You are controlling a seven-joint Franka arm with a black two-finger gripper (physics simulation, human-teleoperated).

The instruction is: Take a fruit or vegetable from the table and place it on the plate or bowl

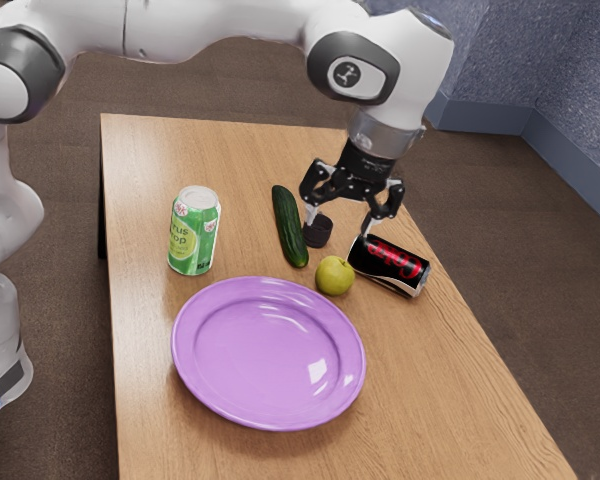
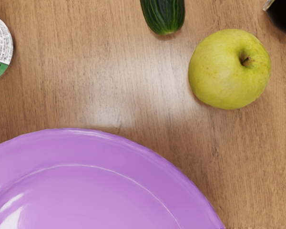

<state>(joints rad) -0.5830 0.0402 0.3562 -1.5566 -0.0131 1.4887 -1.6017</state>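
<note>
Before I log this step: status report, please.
Gripper open, empty. Apple on table beside plate, untouched. Black can lying close beside apple.

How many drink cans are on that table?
2. A green can stands upright at the exterior view's left of the cucumber; a black can lies on its side beside the apple, at its right. None looks hidden.

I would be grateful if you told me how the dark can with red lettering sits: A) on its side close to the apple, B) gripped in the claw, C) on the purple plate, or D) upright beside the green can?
A: the dark can lies on its side on the table, right beside the green apple, apart from the purple plate, while the green can stands upright.
</note>
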